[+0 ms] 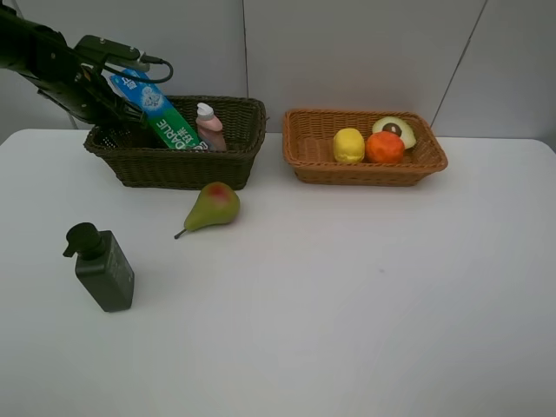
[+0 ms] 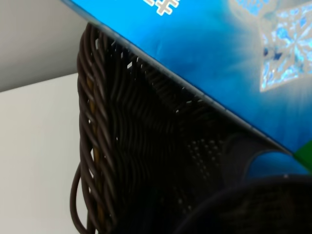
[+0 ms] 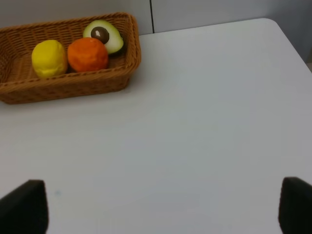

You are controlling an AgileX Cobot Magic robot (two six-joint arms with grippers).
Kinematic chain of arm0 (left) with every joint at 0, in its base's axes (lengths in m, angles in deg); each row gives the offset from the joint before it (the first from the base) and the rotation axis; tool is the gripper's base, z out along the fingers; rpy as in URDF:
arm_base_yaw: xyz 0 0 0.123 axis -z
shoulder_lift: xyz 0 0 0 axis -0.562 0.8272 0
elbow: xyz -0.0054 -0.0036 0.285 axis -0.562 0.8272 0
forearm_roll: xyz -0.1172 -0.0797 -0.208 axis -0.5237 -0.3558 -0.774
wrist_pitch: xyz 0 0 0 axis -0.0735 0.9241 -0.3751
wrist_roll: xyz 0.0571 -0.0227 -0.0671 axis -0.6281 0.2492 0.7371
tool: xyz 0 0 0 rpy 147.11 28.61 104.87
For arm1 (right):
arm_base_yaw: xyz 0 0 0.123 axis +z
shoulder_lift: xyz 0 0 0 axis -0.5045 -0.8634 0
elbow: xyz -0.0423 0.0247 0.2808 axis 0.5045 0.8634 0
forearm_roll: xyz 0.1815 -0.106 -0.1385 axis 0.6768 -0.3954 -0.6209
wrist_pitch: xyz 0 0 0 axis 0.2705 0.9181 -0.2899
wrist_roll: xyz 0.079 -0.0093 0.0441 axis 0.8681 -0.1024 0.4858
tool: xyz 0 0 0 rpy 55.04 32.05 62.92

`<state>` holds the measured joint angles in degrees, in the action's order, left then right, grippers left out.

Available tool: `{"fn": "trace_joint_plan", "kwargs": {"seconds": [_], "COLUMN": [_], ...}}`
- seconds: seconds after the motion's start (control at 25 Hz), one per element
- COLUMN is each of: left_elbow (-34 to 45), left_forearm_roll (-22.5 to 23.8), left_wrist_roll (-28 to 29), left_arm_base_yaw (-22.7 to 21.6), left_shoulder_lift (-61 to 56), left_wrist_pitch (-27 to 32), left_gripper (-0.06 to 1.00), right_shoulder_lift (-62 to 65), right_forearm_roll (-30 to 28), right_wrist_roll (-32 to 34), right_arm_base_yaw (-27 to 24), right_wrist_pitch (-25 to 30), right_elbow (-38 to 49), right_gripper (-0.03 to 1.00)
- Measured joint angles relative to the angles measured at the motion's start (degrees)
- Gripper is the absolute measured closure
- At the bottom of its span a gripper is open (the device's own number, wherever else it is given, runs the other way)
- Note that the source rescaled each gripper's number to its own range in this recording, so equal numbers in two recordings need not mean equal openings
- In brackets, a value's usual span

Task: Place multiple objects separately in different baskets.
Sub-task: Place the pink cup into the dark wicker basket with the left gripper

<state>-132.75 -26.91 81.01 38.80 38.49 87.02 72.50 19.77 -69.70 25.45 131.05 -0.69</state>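
One white table (image 1: 347, 304), pale grey wall (image 1: 347, 52).

Camera rundown: the exterior high one sits up front and looks down across the whole white table (image 1: 347, 304) toward the back wall. It's far enough off to fit both baskets, the pear (image 1: 213, 206) and the dark green pump bottle (image 1: 104, 269).

The left wrist cam is jammed right up against the dark olive-brown basket (image 2: 126, 146). It looks along the wicker wall from the underside of the blue-green toothpaste box (image 2: 204, 48), which fills half the frame. Both also show in the high view.

The right wrist cam hangs well back over bare table and looks across at the light orange-tan basket (image 3: 63, 85) with the lemon (image 3: 48, 58), orange (image 3: 87, 54) and avocado half (image 3: 103, 36). The high view shares those too. The two wrist views share nothing but table.
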Motion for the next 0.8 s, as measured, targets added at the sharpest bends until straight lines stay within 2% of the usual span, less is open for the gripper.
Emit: {"fn": "trace_joint_plan", "kwargs": {"seconds": [0.16, 0.28, 0.4, 0.52, 0.64, 0.8], "left_elbow": [0.0, 0.0, 0.0, 0.0, 0.0, 0.0], "left_forearm_roll": [-0.05, -0.7, -1.45, -1.47, -1.26, -1.26], "left_wrist_roll": [0.0, 0.0, 0.0, 0.0, -0.11, -1.36], "left_arm_base_yaw": [0.0, 0.0, 0.14, 0.25, 0.0, 0.0], "left_shoulder_lift": [0.0, 0.0, 0.0, -0.75, -2.09, -4.11], "left_wrist_pitch": [-0.54, -0.54, -0.48, 0.08, 1.98, 4.72], "left_gripper": [0.69, 0.44, 0.27, 0.2, 0.17, 0.02], "right_shoulder_lift": [0.0, 0.0, 0.0, 0.0, 0.0, 0.0], "right_forearm_roll": [0.0, 0.0, 0.0, 0.0, 0.0, 0.0], "right_wrist_roll": [0.0, 0.0, 0.0, 0.0, 0.0, 0.0], "right_arm_base_yaw": [0.0, 0.0, 0.0, 0.0, 0.0, 0.0], "right_wrist_pitch": [0.0, 0.0, 0.0, 0.0, 0.0, 0.0], "right_elbow": [0.0, 0.0, 0.0, 0.0, 0.0, 0.0], "right_gripper": [-0.03, -0.03, -0.03, -0.03, -0.03, -0.03]}}
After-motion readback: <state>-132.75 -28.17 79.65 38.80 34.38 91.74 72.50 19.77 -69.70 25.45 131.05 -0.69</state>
